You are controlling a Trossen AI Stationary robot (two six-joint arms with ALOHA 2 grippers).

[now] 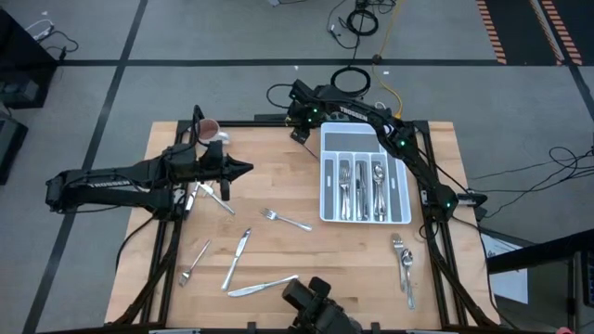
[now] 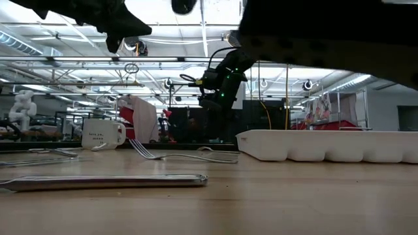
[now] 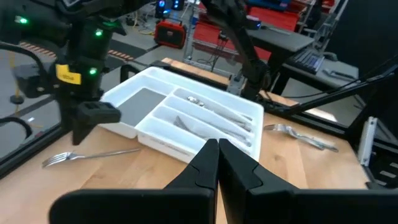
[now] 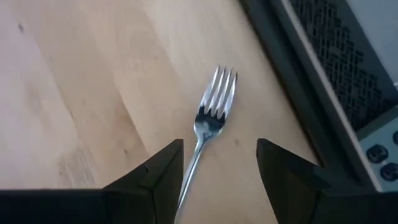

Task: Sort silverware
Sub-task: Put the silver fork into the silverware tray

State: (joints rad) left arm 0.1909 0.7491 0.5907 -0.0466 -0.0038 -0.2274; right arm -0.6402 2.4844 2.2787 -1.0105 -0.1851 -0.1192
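Note:
A silver fork (image 4: 208,118) lies flat on the wooden table near its far edge, left of the white tray (image 1: 364,139). My right gripper (image 4: 217,163) hangs open just above it, pointing steeply down, one finger on each side of the handle and touching nothing. From the left wrist view the same fork (image 3: 93,154) lies under that gripper (image 3: 93,118). My left gripper (image 3: 217,163) is shut and empty, held level above the table's left half (image 1: 247,170). The tray holds sorted silverware (image 1: 362,190) in its long compartments.
Loose silverware lies about: forks (image 1: 212,195) under the left arm, a fork (image 1: 284,220) mid-table, a knife (image 1: 237,257), a spoon (image 1: 193,263), a knife (image 1: 264,286) near the front, and pieces (image 1: 403,258) at front right. A mug (image 1: 212,130) stands far left.

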